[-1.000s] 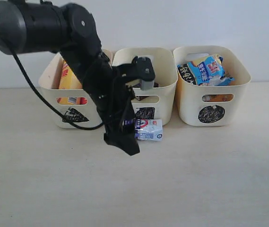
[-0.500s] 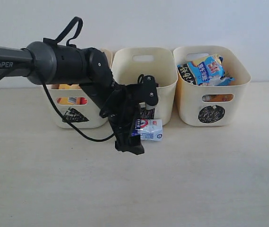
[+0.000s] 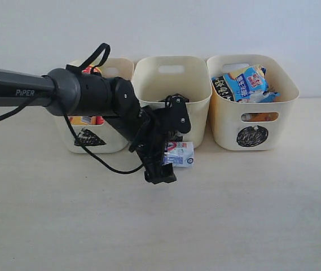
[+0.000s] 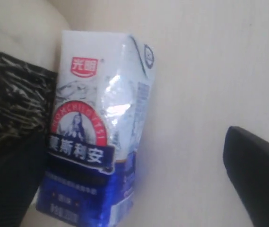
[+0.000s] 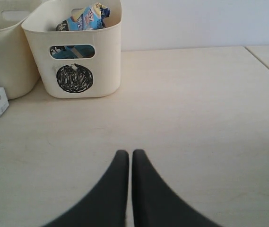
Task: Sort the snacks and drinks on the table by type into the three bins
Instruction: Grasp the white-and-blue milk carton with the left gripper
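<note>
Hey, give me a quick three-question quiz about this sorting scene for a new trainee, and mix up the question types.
1. True or false: the blue-and-white carton lies on the table in front of the square-marked bin.
2. Which mark is on the bin holding the crinkly bags? A triangle, B square, C circle.
3. Fill in: the right tool is ___ (open or shut).
Key: 1 true; 2 C, the circle-marked bin; 3 shut.
</note>
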